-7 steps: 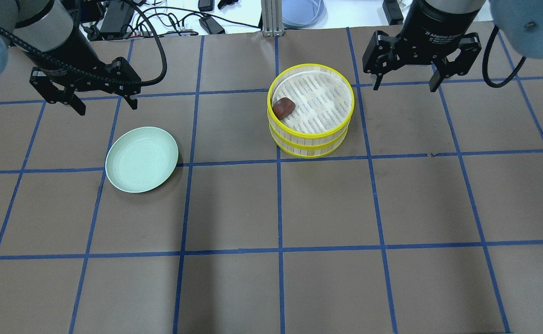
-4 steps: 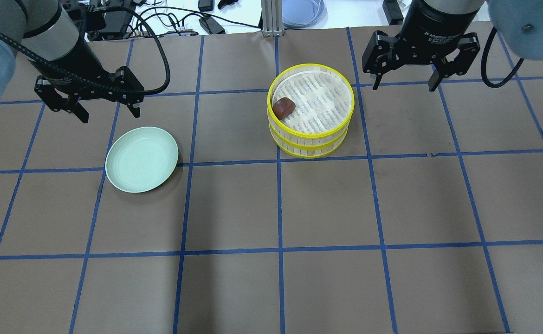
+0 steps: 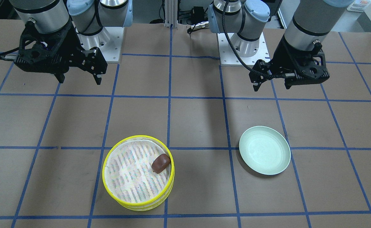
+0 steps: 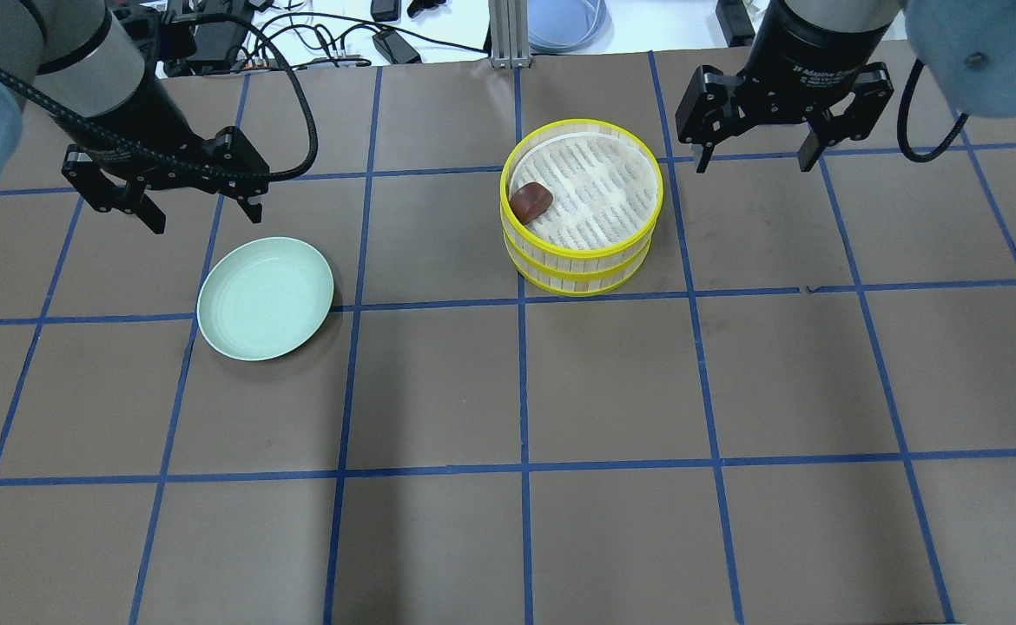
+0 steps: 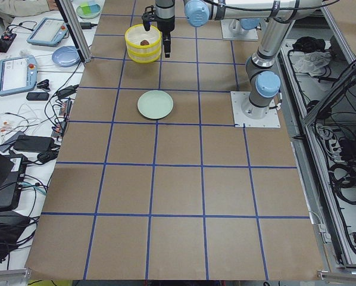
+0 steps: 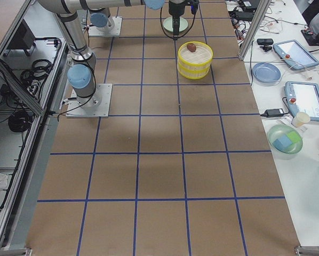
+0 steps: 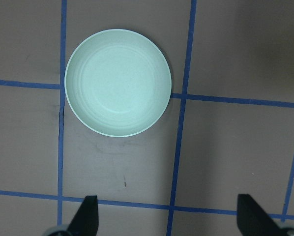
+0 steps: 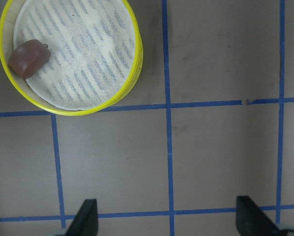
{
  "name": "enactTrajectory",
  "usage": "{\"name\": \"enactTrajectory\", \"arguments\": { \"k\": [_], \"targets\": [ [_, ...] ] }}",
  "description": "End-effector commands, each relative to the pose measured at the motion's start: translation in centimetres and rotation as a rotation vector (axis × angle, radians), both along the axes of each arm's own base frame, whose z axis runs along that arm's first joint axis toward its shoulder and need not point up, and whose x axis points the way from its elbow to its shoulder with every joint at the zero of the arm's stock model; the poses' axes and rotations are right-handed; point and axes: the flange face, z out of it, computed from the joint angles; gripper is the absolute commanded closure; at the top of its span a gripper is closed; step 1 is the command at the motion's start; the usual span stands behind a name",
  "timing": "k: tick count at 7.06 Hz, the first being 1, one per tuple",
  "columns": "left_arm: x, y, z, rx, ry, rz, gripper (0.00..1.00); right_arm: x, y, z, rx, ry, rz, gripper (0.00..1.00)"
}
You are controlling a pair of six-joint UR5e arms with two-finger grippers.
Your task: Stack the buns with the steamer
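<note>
A two-tier yellow-rimmed steamer stands on the table, its top open. The dark brown bun lies in the top tier against the rim; it also shows in the front view and the right wrist view. The cream-white bun is not in view. The pale green plate is empty. My left gripper is open, hovering just behind the plate. My right gripper is open and empty, hovering to the right of the steamer.
An aluminium post stands at the table's far edge behind the steamer. Cables and devices and a blue dish lie on the white bench beyond. Blue tape lines grid the brown table.
My left gripper has shifted a little toward the plate. My right gripper has barely moved. The bun, steamer and plate have not moved.
</note>
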Motion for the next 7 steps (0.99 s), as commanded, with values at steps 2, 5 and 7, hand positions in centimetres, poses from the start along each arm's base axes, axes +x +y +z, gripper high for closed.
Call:
{"name": "enactTrajectory", "arguments": {
  "k": [2,5,7],
  "targets": [
    [-0.01,-0.06,0.08,-0.007,0.003,0.0,0.0,0.02,-0.41,0.18,-0.035,-0.001,0.005,0.0],
    [0.25,-0.08,0.08,-0.006,-0.007,0.003,0.0,0.06,-0.34,-0.71,-0.018,-0.004,0.015,0.0],
    [0.35,0.07,0.15,0.001,-0.025,0.0,0.0,0.09,-0.34,-0.72,-0.018,-0.007,0.018,0.0]
  ]
}}
